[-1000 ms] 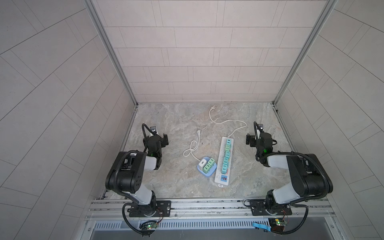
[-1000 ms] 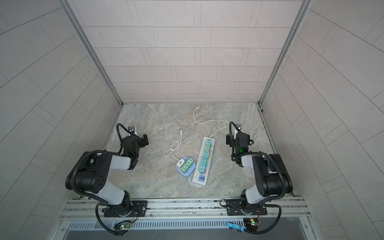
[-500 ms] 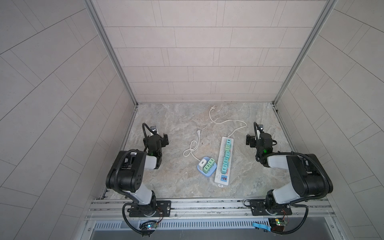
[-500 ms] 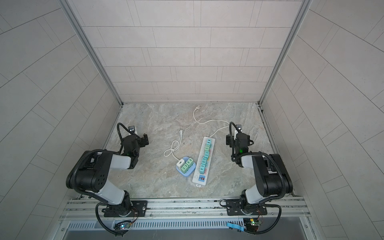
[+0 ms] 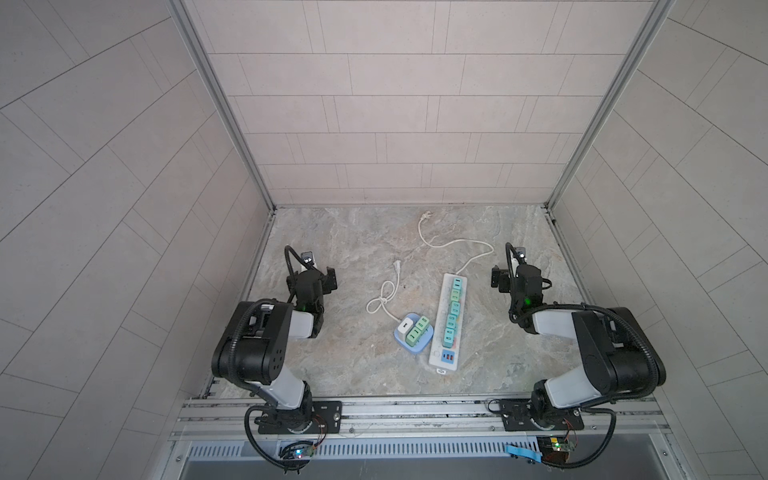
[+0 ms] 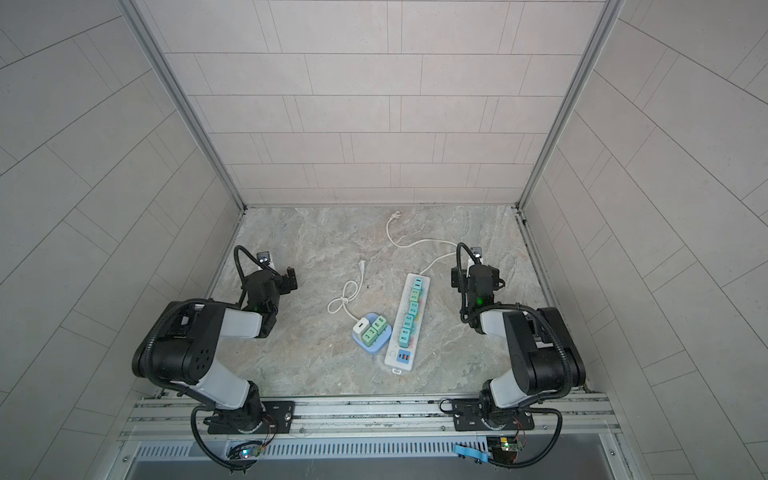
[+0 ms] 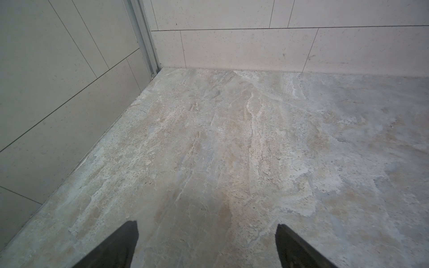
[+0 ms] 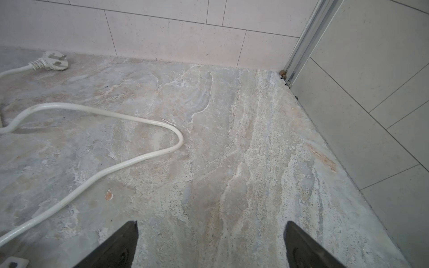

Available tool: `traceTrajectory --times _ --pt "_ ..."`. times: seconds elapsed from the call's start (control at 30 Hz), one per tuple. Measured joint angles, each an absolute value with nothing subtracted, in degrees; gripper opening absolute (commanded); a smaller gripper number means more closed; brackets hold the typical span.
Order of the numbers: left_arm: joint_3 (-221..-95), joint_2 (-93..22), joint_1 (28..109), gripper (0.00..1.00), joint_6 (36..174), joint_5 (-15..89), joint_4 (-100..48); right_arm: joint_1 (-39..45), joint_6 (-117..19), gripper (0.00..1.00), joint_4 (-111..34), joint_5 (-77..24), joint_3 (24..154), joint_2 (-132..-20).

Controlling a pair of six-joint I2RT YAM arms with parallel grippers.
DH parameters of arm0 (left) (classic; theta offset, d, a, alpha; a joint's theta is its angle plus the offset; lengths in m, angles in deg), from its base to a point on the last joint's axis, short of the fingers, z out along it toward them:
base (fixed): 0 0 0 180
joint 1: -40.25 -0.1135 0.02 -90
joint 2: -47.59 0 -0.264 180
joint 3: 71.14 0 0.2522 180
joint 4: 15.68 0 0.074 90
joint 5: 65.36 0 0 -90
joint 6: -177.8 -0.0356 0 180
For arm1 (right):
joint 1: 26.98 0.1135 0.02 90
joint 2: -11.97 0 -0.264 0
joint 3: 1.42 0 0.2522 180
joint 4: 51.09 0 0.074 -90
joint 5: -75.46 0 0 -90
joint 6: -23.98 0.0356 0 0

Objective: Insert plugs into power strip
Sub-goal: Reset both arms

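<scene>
The long white power strip (image 5: 437, 353) (image 6: 394, 358) lies mid-floor in both top views, with several teal and mint plugs (image 5: 452, 318) (image 6: 409, 318) seated in a row along it. Beside it, a small light-blue socket block (image 5: 415, 350) (image 6: 374, 349) carries three green plugs (image 5: 417, 332) and a flat white charger (image 5: 404, 326). My left gripper (image 5: 311, 277) (image 6: 268, 278) (image 7: 206, 227) stands open over bare floor, well left of the strip. My right gripper (image 5: 521, 276) (image 6: 478, 274) (image 8: 211, 225) stands open and empty, right of the strip's far end.
The strip's white cord (image 8: 139, 160) (image 5: 457, 243) loops across the floor to a plug (image 8: 54, 61) near the back wall. A knotted thin cord (image 5: 384, 297) runs from the blue block. Tiled walls close in at the left, right and back.
</scene>
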State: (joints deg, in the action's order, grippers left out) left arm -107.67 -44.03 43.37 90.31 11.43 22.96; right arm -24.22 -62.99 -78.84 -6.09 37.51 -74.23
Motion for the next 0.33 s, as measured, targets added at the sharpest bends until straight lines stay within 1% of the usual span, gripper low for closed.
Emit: traceTrajectory --times 0.33 --pt "-107.67 -44.03 43.37 1.00 90.31 11.43 22.96 -24.22 -62.99 1.00 -77.53 -5.87 37.51 -74.47"
